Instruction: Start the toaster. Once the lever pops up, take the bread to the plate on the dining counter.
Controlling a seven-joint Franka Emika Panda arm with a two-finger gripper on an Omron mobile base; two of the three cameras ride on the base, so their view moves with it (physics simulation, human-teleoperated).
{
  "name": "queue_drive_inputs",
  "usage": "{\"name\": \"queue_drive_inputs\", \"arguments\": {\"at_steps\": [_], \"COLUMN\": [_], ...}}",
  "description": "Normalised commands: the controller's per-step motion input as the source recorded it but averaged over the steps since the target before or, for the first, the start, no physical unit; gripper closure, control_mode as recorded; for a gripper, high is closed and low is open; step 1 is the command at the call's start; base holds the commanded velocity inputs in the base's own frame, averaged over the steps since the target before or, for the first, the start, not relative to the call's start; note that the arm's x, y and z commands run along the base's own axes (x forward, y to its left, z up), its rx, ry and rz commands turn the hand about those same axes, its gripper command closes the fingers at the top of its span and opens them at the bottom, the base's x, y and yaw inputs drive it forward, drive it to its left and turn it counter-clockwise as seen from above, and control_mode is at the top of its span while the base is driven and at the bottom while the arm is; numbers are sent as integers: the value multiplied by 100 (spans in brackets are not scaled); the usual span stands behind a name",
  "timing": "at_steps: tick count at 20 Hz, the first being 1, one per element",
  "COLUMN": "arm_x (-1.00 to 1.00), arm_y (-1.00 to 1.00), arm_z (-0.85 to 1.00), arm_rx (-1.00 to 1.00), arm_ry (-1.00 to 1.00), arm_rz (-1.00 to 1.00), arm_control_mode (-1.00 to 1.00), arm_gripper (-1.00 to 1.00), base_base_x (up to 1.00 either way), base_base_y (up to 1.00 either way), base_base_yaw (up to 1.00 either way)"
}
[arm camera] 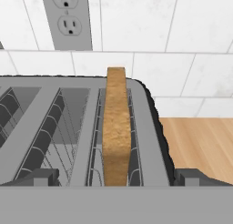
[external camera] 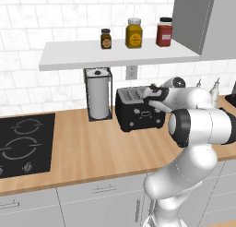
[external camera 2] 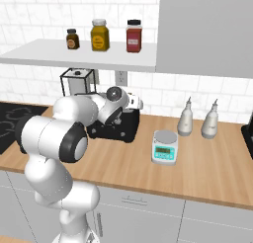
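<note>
The long light-wood countertop (external camera: 92, 150) carries everything here, running in front of a white tiled wall with a black cooktop (external camera: 23, 145) inset at its left end. A pale shelf (external camera: 115, 55) on the wall holds three spice jars (external camera: 134, 33) above the work area. The white arm reaches forward over the counter, its wrist bent down above the black boxy four-slot toaster (external camera: 138, 110), which stands near the wall just right of a wire-framed paper-towel holder (external camera: 98, 94). Further right sit a small grey kitchen scale (external camera 2: 164, 147) and two pale bottles (external camera 2: 186, 118).

The gripper (arm camera: 117, 178) hangs just above the toaster's top, its two dark fingertips (arm camera: 38, 177) spread wide apart with nothing between them. The tan-brown slice of bread (arm camera: 116, 127) stands upright on edge in the right-hand slot, poking above the toaster's top. In the hand view its thin edge runs away from the camera towards the wall socket (arm camera: 68, 18), so its long axis lies across the line joining the fingers, and it sits midway between them and just ahead. The broad faces therefore look towards the fingertips, which seems to suit a straight descent and squeeze. Whether the lever is up cannot be told.
</note>
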Motion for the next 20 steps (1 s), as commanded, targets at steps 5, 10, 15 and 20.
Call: {"name": "queue_drive_inputs", "arguments": {"at_steps": [5,10,15,20], "arm_x": [0,0,0,0], "arm_y": [0,0,0,0], "arm_z": [0,0,0,0], "arm_rx": [0,0,0,0], "arm_ry": [0,0,0,0], "arm_rz": [0,0,0,0], "arm_control_mode": [-100,-100,-100,-100], "arm_gripper": [-100,-100,-100,-100], "base_base_x": [0,0,0,0], "base_base_y": [0,0,0,0], "base_base_yaw": [0,0,0,0]}}
